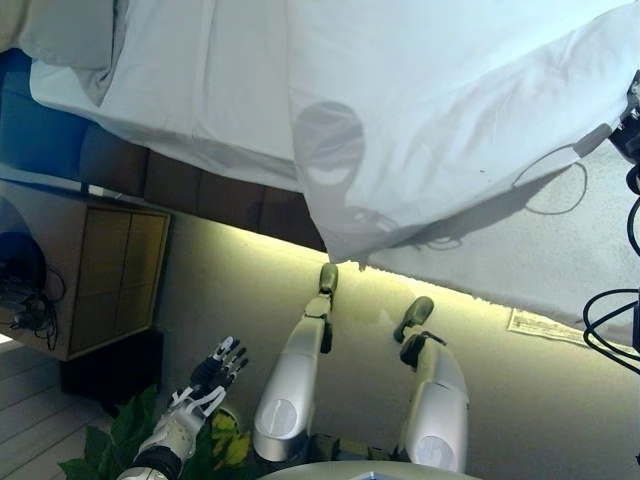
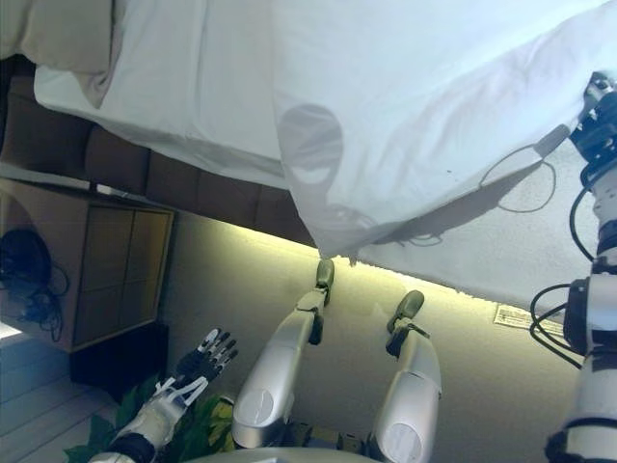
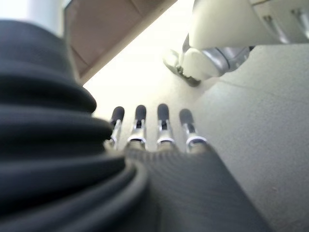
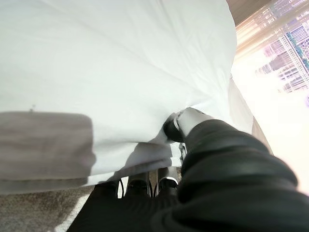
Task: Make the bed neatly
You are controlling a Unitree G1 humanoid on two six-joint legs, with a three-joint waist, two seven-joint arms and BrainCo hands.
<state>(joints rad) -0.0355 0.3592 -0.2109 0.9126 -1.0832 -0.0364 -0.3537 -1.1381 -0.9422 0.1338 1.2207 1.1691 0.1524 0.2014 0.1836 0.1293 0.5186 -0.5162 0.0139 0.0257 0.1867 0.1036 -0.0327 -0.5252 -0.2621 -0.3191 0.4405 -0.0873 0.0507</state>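
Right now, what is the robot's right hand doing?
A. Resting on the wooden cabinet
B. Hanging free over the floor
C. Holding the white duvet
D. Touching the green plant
C: in the right wrist view the right hand has thumb and fingers pinched on the duvet edge; the left hand hangs open.

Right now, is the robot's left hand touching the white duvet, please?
No: the left hand hangs open low beside the green plant, well away from the white duvet.

duvet (image 1: pixel 450 110) — smooth white cloth | cabinet (image 1: pixel 115 275) — matt wood | floor (image 1: pixel 530 400) — matt
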